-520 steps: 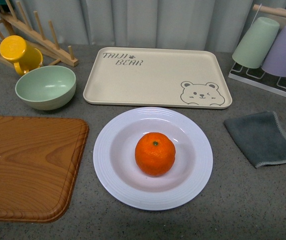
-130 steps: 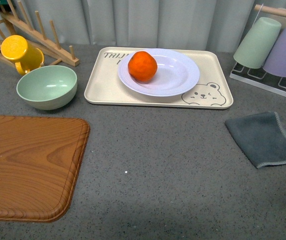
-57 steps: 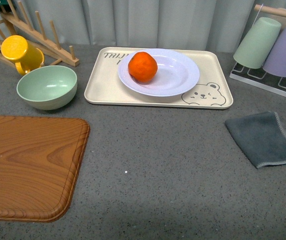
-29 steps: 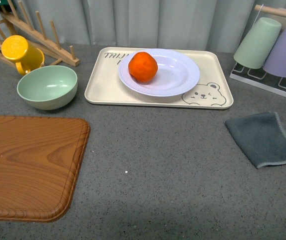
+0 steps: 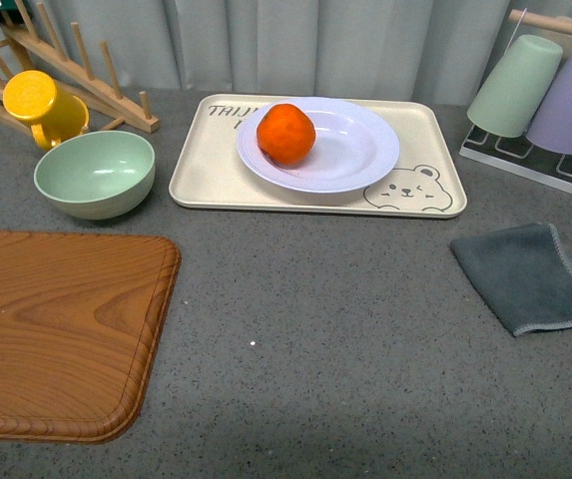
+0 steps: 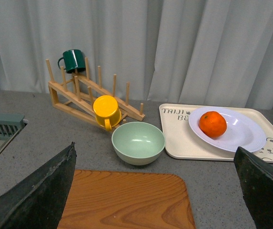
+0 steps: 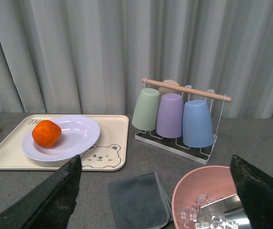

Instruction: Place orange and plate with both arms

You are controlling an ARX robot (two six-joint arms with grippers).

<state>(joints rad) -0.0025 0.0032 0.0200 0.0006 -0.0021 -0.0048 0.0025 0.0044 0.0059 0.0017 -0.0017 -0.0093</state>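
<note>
Orange (image 5: 286, 133) sits in your plate (image 5: 355, 160) on the bear tray (image 5: 206, 178), well ahead of both pincers; left fingers (image 6: 36, 195) and right fingers (image 7: 41, 200) are spread wide, holding nothing

Plate (image 5: 350, 160) no longer sitting on bare counter (image 5: 315, 329) near front edge; now resting on beige bear tray (image 5: 206, 175) farther back, covering part of tray lettering. Orange (image 5: 286, 133) no longer lying at plate centre; now sitting toward plate's left side, near rim. Counter patch between wooden board (image 5: 56, 329) and grey cloth (image 5: 530, 274) now showing bare.
</note>
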